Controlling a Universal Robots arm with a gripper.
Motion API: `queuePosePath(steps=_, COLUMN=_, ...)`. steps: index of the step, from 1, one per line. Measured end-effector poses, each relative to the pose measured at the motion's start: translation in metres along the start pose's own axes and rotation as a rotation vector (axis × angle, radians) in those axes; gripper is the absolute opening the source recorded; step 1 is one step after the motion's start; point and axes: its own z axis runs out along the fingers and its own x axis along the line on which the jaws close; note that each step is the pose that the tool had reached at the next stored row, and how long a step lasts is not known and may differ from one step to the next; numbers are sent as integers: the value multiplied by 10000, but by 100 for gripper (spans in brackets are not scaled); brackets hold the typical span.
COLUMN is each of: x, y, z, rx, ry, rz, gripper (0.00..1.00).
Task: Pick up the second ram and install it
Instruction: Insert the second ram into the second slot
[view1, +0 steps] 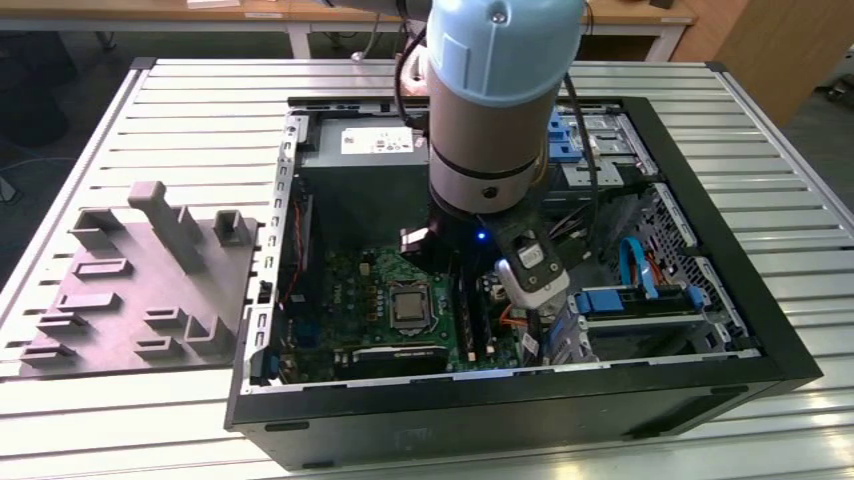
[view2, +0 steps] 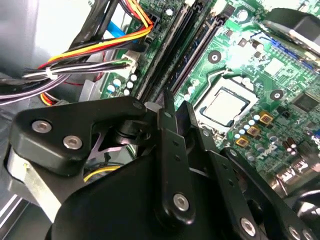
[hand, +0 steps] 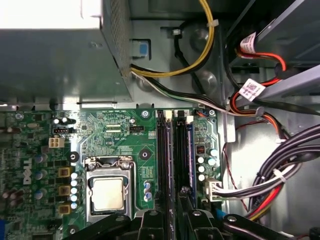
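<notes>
Arm's reaching down inside the open PC case (view1: 787, 350), with the gripper (hand: 172, 212) parked right over the black memory slots (hand: 167, 150) beside the CPU socket (hand: 107, 192). In the first wrist view the fingers (hand: 150, 222) sit close together, only a narrow gap, lined up on the slot pair. The second ram (hand: 190, 150) looks like the stick standing on the CPU side, just beyond the fingertips. Can't tell whether the fingers actually pinch it or just hover at its end. Grey power supply (hand: 55, 55) sits past the motherboard (hand: 45, 150).
</notes>
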Motion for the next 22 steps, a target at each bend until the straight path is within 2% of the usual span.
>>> queuePosePath(steps=3, x=-2, y=5, z=-43, rx=10, ry=0, rz=0, gripper=25)
queuePosePath(steps=12, x=-2, y=5, z=-44, rx=9, ry=0, rz=0, gripper=24)
queuePosePath(steps=13, x=-2, y=5, z=-44, rx=9, ry=0, rz=0, gripper=17)
queuePosePath(steps=14, x=-2, y=5, z=-44, rx=9, ry=0, rz=0, gripper=17)
queuePosePath(steps=15, x=-2, y=5, z=-45, rx=10, ry=0, rz=0, gripper=11)
queuePosePath(steps=19, x=-3, y=5, z=-45, rx=9, ry=0, rz=1, gripper=10)
queuePosePath(steps=22, x=-55, y=7, z=-42, rx=10, ry=1, rz=0, gripper=10)
